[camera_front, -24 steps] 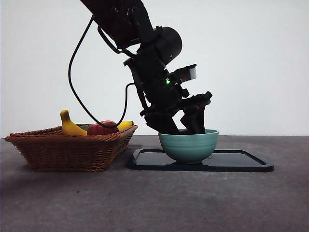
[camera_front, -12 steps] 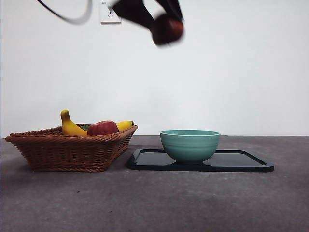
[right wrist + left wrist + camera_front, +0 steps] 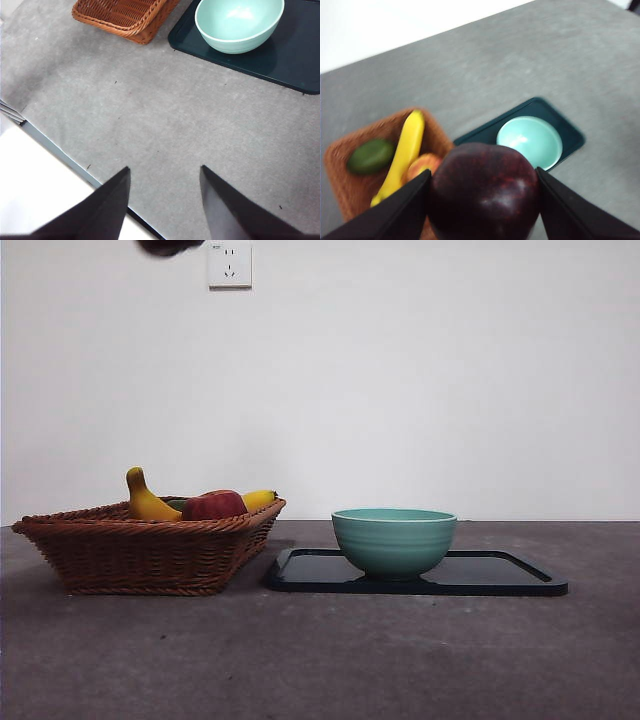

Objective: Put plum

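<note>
The left end effector (image 3: pixel 482 200) holds the plum (image 3: pixel 484 192) clamped between its 2 jaws, high over the tabletop (image 3: pixel 320 660). Below sit the wicker basket (image 3: pixel 140 550) with banana (image 3: pixel 402 152), apple (image 3: pixel 213 506) and avocado (image 3: pixel 370 156), and the teal bowl (image 3: pixel 393 540) on its dark tray (image 3: pixel 500 575). The right end effector (image 3: pixel 162 202) hangs partly open over bare tabletop.

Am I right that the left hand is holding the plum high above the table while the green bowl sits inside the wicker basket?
Not quite. The left hand does hold the plum high above the table, but the green bowl sits on the dark tray, beside the wicker basket, not in it. The front view shows this plainly, and the left wrist view agrees.
</note>
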Action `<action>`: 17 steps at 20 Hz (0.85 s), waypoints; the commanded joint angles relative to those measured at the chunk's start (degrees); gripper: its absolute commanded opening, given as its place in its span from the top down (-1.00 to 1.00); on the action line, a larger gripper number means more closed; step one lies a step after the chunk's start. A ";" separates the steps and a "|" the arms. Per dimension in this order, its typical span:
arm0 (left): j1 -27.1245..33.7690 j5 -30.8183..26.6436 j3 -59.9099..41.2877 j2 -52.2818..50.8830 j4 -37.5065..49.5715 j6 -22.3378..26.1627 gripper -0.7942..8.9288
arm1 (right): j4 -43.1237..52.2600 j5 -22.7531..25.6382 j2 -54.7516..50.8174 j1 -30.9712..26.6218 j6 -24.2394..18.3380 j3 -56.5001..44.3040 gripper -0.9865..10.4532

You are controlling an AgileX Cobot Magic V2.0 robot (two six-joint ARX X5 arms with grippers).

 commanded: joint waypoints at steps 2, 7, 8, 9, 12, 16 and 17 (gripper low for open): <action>2.56 0.15 -10.51 -2.36 7.10 0.11 0.27 | 0.55 0.17 0.11 0.35 -0.28 0.33 0.44; 5.18 0.13 -22.62 -0.04 19.21 0.09 0.27 | 0.52 0.15 0.11 0.35 -0.26 0.33 0.44; 5.49 0.13 -23.82 1.16 21.00 0.24 0.27 | 0.52 0.15 0.11 0.35 -0.26 0.33 0.44; 5.84 0.13 -24.57 2.75 22.67 0.50 0.27 | 0.52 0.15 0.11 0.35 -0.26 0.33 0.44; 6.54 0.11 -24.74 8.79 26.32 1.49 0.27 | 0.50 0.15 0.11 0.35 -0.24 0.33 0.44; 6.88 0.11 -24.74 16.48 29.90 1.81 0.27 | 0.48 0.15 0.11 0.35 -0.22 0.33 0.44; 6.93 0.11 -24.74 18.25 30.77 1.81 0.27 | 0.48 0.15 0.11 0.35 -0.22 0.33 0.44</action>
